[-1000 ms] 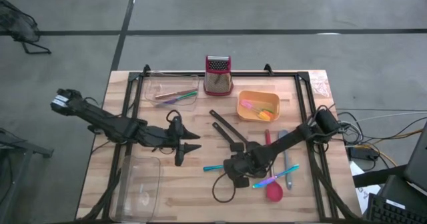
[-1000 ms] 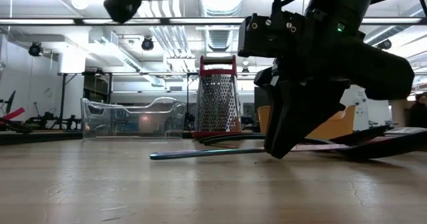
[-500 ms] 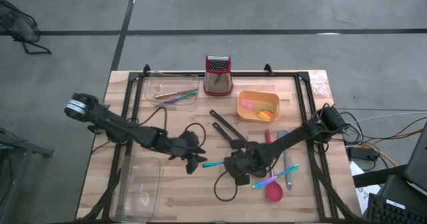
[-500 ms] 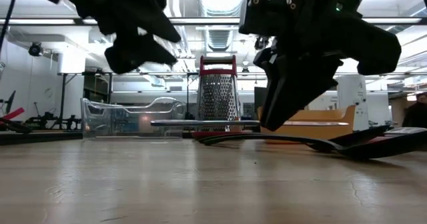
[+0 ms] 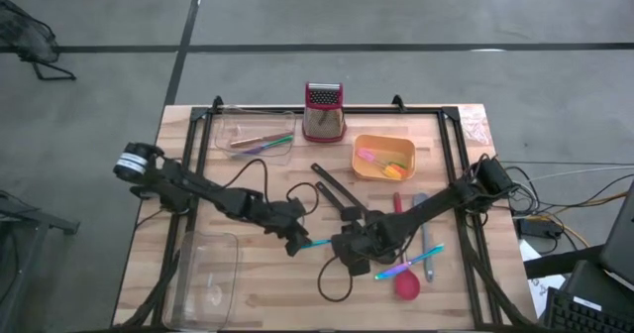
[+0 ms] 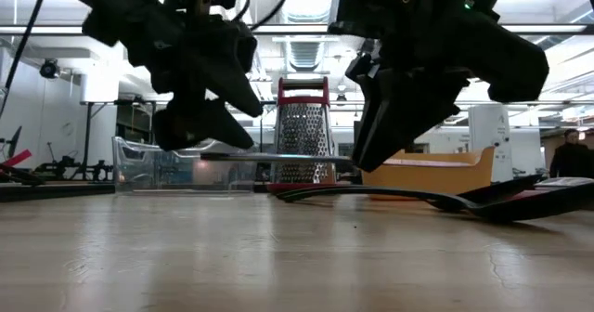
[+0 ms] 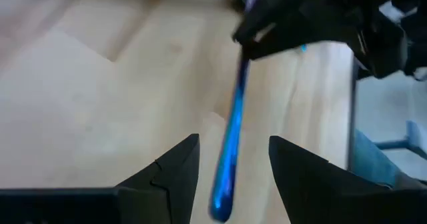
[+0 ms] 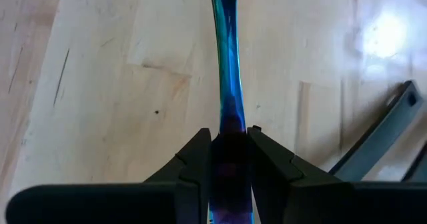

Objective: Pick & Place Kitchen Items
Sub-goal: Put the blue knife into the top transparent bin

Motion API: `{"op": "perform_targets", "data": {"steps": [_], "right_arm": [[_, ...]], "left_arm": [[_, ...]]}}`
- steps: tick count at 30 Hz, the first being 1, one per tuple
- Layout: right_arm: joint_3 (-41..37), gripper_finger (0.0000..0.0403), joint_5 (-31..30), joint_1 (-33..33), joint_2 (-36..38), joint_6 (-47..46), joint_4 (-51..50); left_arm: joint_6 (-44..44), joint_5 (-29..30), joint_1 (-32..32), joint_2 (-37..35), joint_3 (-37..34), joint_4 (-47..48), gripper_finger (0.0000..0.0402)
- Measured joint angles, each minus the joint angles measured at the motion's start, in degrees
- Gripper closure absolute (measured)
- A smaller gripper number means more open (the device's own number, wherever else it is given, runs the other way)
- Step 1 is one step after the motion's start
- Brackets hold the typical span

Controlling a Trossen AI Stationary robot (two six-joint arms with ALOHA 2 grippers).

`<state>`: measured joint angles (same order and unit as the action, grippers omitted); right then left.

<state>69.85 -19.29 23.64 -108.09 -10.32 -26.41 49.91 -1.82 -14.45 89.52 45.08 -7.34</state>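
Observation:
A slim blue cutlery piece [image 5: 315,242] hangs level above the middle of the table, also seen in the low view [image 6: 278,158]. My right gripper [image 5: 344,245] is shut on its right end. My left gripper [image 5: 299,241] is open, with one finger on either side of the piece's free left end [image 7: 225,177] and not touching it. The black tongs [image 5: 335,194], grey spatula [image 5: 424,232], red spoon [image 5: 405,281] and a multicoloured cutlery piece [image 5: 409,266] lie flat on the table by my right arm. My right gripper pinches the blue cutlery piece between its two fingers at its right end [image 8: 229,121]. The fingers slant down from the table's right side [image 6: 376,140]. The piece sticks out past the fingertips toward the table's left, level and clear of the table.
A steel grater with a red top [image 5: 323,112] stands at the far edge. An orange tub [image 5: 383,158] with small cutlery is on its right and a clear tray [image 5: 256,135] with utensils on its left. Another clear tray [image 5: 208,274] sits near left.
My left gripper has moved toward the table's right and come down to the blue piece's free end, so that its fingers now flank that end. My right gripper has lifted the piece off the table, and it now hangs level.

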Motion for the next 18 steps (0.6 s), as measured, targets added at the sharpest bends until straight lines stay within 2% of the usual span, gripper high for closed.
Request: {"op": "perform_targets", "data": {"steps": [5, 18], "right_arm": [[0.5, 0.0333, -0.4, 0.0, 0.0, 0.6, 0.0], [1.8, 0.0332, -1.7, -0.1, 0.0, 2.1, -0.3]], "left_arm": [[0.4, -3.6, 0.1, 2.1, 0.0, -4.3, 0.0216], [1.7, -5.4, 0.2, 5.1, 0.0, -4.7, 0.0216]]}}
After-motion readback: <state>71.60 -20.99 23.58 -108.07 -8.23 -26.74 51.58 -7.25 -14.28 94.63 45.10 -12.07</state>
